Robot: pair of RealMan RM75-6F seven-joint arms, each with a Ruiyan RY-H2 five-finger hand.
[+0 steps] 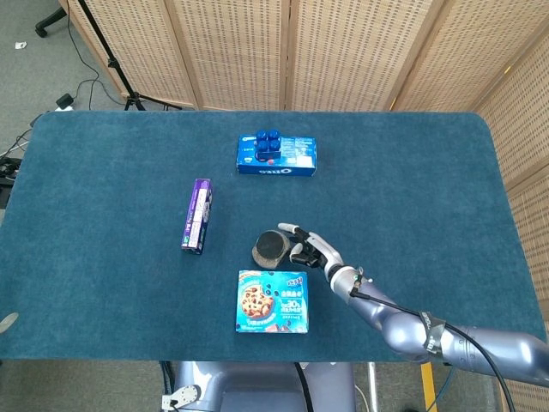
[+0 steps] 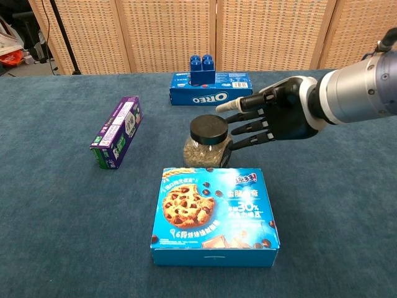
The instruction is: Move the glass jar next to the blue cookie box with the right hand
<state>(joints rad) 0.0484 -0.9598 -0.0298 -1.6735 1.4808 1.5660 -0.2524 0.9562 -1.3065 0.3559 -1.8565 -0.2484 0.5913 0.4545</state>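
Right hand (image 2: 279,117) is at the glass jar's right side, fingers (image 2: 243,128) not closed around the body, and the jar stands upright. Jar is sitting just beyond the far edge of the blue cookie box (image 2: 214,214) on the bench (image 2: 56,205), looking close to placed; left hand is not showing in either view.

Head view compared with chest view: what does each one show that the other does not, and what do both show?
Only the head view shows the whole table outline, the floor with cables beyond it, and the right arm's full length. Only the chest view shows the jar's grainy contents under its black lid and the fingers against its side. Both show the right hand at the jar, the cookie box just in front of it, the Oreo box with blue blocks on top, and the purple box.
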